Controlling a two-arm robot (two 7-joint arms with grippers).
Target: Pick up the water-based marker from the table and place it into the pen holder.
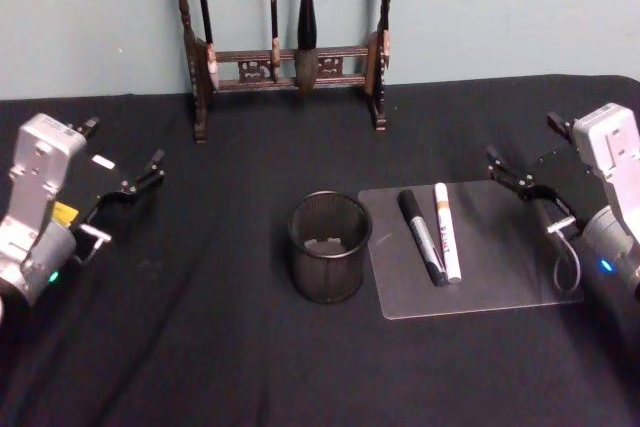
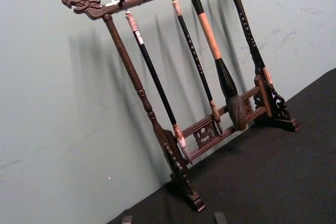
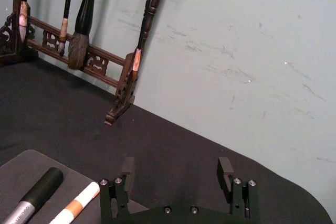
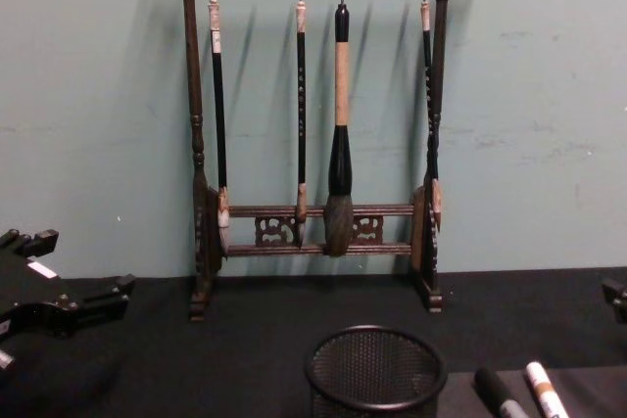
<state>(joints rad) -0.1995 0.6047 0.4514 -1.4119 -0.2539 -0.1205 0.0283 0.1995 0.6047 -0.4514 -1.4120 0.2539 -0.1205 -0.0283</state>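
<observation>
Likely light, stiff and slick, the white marker [image 1: 446,231] and black-capped marker [image 1: 421,236] lie side by side on a clear mat [image 1: 500,267] right of centre, beside the pen holder [image 1: 329,247]. A pinch across mid-barrel suits either. The left gripper [image 1: 148,172] and right gripper [image 1: 508,175] hang at the side edges, fingers spread.

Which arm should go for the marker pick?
Right. Right gripper, open, sits beside the clear mat with the white marker and black-capped marker; left gripper is beyond the pen holder.
</observation>
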